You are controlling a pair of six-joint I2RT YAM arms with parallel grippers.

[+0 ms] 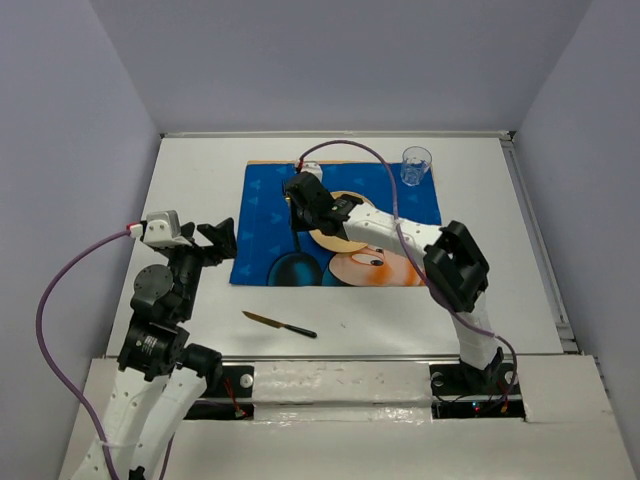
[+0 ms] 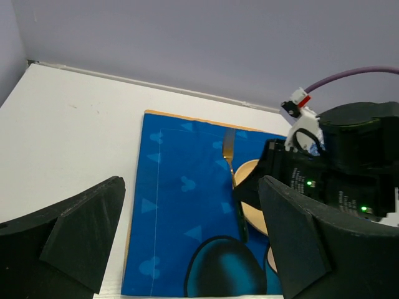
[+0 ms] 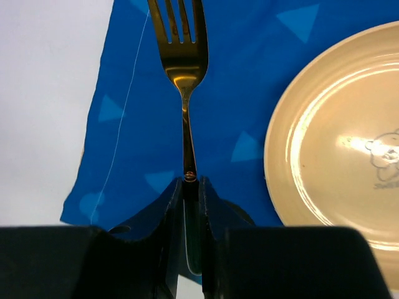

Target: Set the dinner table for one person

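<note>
The right tool [image 3: 192, 187] pinches the fork [image 3: 182, 62], plate [image 3: 340, 156] at 3 o'clock. The left tool [image 2: 190, 240] gapes wide above the desk [image 2: 68, 143].

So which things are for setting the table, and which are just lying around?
For the job: table, mat, plate, fork (pinched in the right gripper), knife, glass.

Just lying about: nothing loose that shows; only the robot's purple cables.
</note>
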